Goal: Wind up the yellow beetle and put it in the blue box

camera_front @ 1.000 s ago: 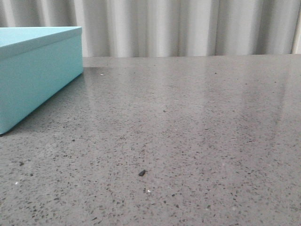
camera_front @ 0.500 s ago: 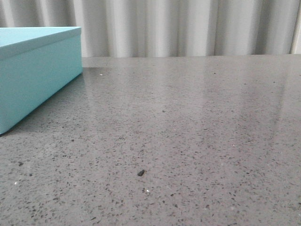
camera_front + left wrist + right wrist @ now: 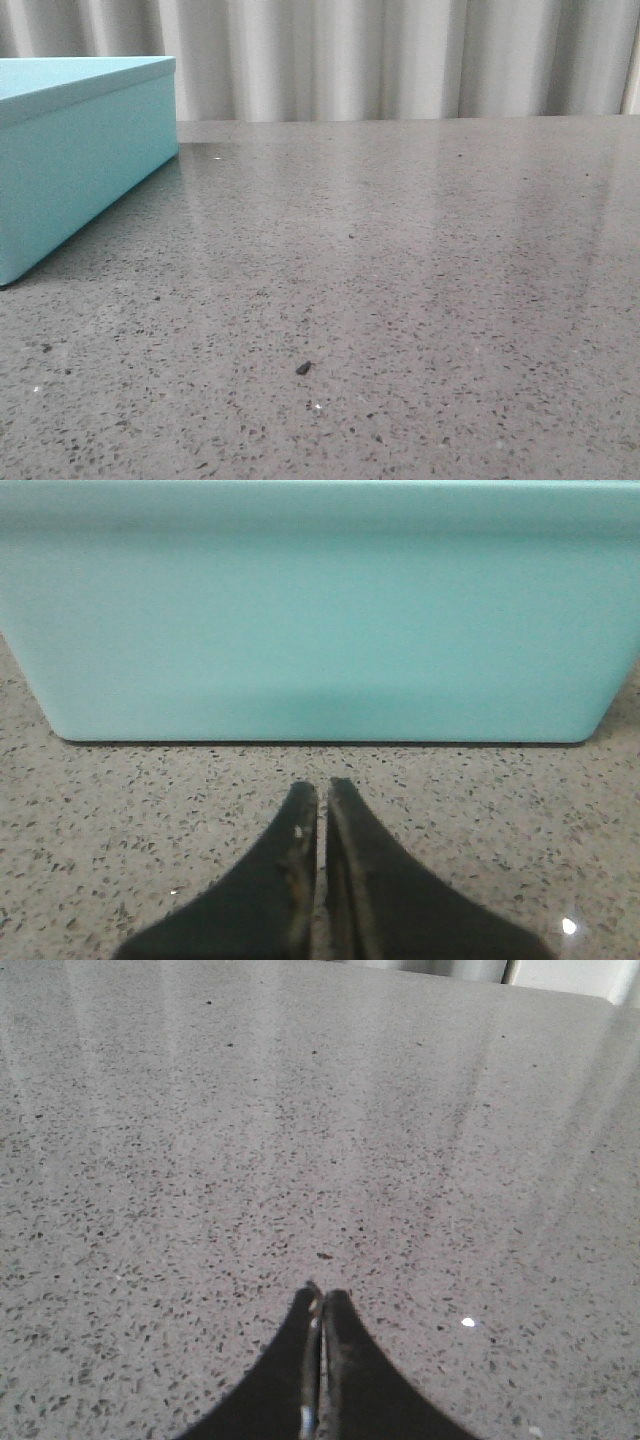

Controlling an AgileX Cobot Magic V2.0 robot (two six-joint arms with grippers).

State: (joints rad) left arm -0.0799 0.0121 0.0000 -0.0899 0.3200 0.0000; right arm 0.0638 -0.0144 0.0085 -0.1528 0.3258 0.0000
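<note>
Box: turquoise, lid on, standing at the far left corner of the bench; across the last second of front views it sits in the same spot, any apparent drift being no more than camera jitter. Bench: grey speckled stone, bare across the middle and right in the front view apart from a small dark fleck near the front edge, which also has not moved. Beetle: not visible in any view; its whereabouts cannot be told from these pictures, and with the lid on the box it may be inside or off camera. Left tool: fingers pressed together with only a hairline between them, holding nothing, hovering low over the bench and facing the near wall of the box, close to it but apart. Right tool: likewise clenched on nothing, over open bench well away from the box. Change: the right tool has come down towards the bench; neither arm enters the front view in the last second. Judgement: with both tools closed on nothing, the lid on and no toy in sight, this reads as either the very start or the very end of the task; which cannot be told.
</note>
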